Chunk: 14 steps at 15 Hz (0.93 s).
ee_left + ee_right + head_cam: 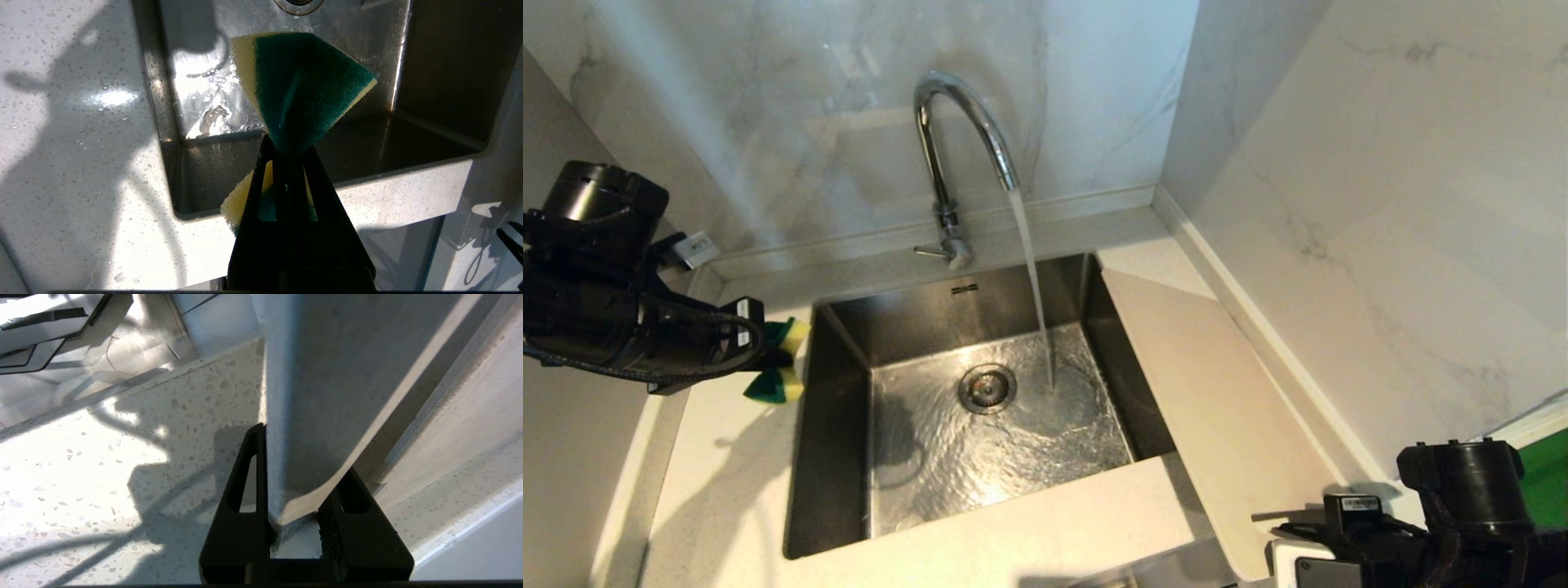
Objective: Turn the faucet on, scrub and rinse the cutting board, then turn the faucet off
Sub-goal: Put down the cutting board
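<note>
The chrome faucet (947, 147) is running, and a stream of water (1033, 278) falls into the steel sink (833, 425) just right of the drain (987, 387). Its side lever (929, 251) points left. The pale beige cutting board (1217, 384) lies along the counter right of the sink. Its near corner (327, 375) sits between the fingers of my right gripper (302, 451), which is shut on it at the counter's front right (1298, 527). My left gripper (768, 355) hovers over the sink's left rim, shut on a green and yellow sponge (302, 81).
Marble walls close in behind the sink and along the right, just beyond the board. Speckled white counter (727, 490) runs left of and in front of the sink. Something green (1547, 482) shows at the far right edge.
</note>
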Tool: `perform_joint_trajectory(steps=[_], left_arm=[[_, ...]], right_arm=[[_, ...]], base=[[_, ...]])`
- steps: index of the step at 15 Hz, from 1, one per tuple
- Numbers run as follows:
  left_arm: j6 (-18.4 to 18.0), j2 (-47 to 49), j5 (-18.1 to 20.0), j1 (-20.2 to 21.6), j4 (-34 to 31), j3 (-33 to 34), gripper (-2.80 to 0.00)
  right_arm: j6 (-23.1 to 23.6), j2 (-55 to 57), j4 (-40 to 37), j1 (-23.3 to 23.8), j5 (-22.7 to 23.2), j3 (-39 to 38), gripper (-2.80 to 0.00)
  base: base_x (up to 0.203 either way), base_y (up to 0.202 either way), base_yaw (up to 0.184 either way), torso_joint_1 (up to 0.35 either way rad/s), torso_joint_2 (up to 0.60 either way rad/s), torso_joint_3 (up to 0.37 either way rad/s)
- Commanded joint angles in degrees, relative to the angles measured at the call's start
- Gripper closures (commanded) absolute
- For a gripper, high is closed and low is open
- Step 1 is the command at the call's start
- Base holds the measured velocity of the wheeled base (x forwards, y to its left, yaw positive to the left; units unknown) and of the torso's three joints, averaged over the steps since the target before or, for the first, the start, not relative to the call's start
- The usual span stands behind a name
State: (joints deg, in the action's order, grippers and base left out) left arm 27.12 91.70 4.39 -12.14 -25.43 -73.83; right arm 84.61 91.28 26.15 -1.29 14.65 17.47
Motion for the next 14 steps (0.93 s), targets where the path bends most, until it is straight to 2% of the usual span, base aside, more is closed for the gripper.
perform_joint_trajectory(steps=[1, 8, 14], left_arm=[[0.2, 0.6, 0.0, -0.5, -0.1, -0.6, 0.00], [0.2, 1.3, -0.1, -0.6, -0.1, -1.0, 0.00], [0.8, 1.4, 0.0, -0.6, -0.1, -1.0, 0.00]], right_arm=[[0.5, 1.4, 0.1, -0.1, 0.7, 0.2, 0.00], [0.6, 2.9, 0.1, -0.1, 1.6, 0.2, 0.00], [0.5, 2.9, -0.1, 0.0, 7.0, -0.4, 0.00]], base=[[0.000, 0.000, 0.000, 0.000, 0.00, 0.000], [0.000, 0.000, 0.000, 0.000, 0.00, 0.000], [0.000, 0.000, 0.000, 0.000, 0.00, 0.000]])
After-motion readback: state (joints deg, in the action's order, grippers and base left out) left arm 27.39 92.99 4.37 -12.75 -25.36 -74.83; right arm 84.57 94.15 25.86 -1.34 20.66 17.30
